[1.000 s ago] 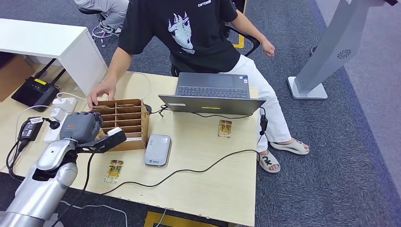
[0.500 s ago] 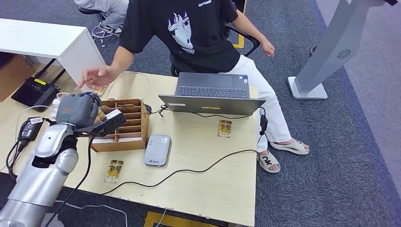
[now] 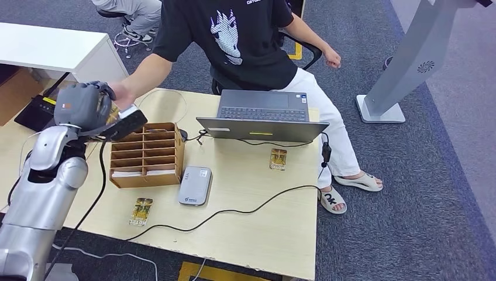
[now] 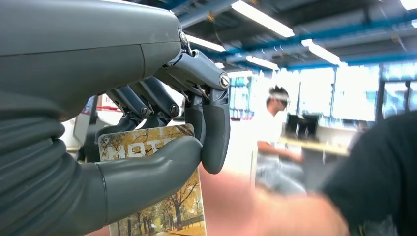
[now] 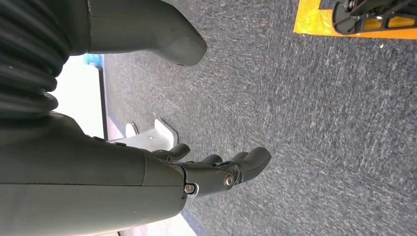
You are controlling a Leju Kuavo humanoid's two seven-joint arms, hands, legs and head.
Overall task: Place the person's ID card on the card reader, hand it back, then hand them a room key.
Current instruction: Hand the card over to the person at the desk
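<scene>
Since a second ago, the room key point(image 4: 152, 196) has been carried up from beside the wooden card rack point(image 3: 149, 155) toward the far left corner of the desk point(image 3: 263, 228), and the person's hand point(image 3: 121, 93) has been brought from the rack's top to meet it. The key, a card printed with an autumn scene and the word HOTEL, is pinched between the thumb and darker fingers of the left hand point(image 3: 88, 108); in the left wrist view its free end is seen projecting past the thumb, with its long axis running out from the hand toward the blurred palm close behind it. From the head view, the person's hand lies just beyond the left hand, touching or nearly so; which cannot be told. The handover therefore appears to turn on the short way left along the card's own long axis, and the left hand is plainly the nearer one. The right hand point(image 5: 216, 172) hangs over the carpet, fingers loosely apart and holding nothing. On the desk, the grey card reader point(image 3: 195, 185) sits just right of the rack, another card point(image 3: 140, 211) lies near the front edge, and a third card point(image 3: 278, 158) lies in front of the laptop point(image 3: 263, 114).
</scene>
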